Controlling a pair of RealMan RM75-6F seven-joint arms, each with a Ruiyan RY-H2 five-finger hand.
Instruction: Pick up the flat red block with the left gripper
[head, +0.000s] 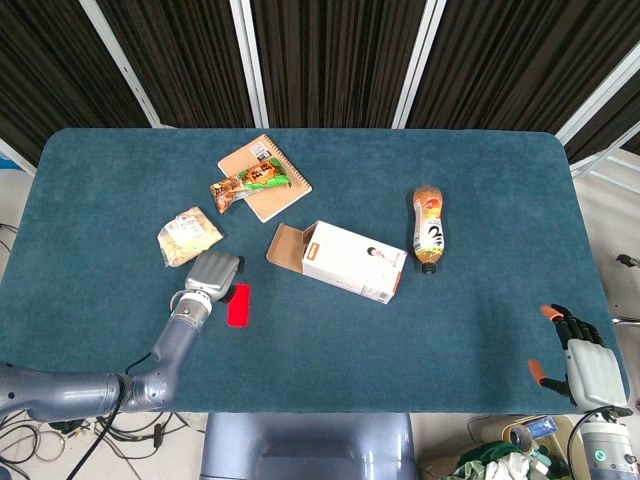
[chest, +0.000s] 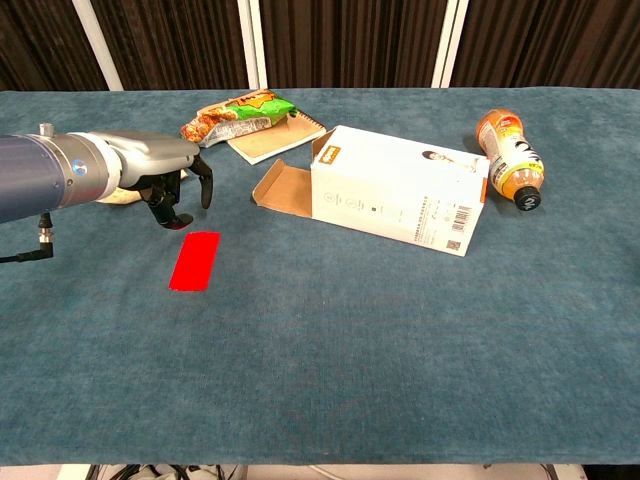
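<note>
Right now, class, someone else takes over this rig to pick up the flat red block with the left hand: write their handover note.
Left hand: empty, fingers apart and pointing down, just behind the red block, not touching it.
Right hand: idle at the table's near right corner, holding nothing.
Red block: flat on the table, left of the white box.
Done: the approach.
Left: lower, grip, lift.

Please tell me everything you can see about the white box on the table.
The white box is a long carton, seemingly cardboard, lying on its side near the middle of the blue table. Its left end is open, brown flaps spread on the cloth. There is an orange mark near the opening, small print, and a barcode toward the closed end. Nothing but the table touches it; the bottle lies apart on its right.
</note>
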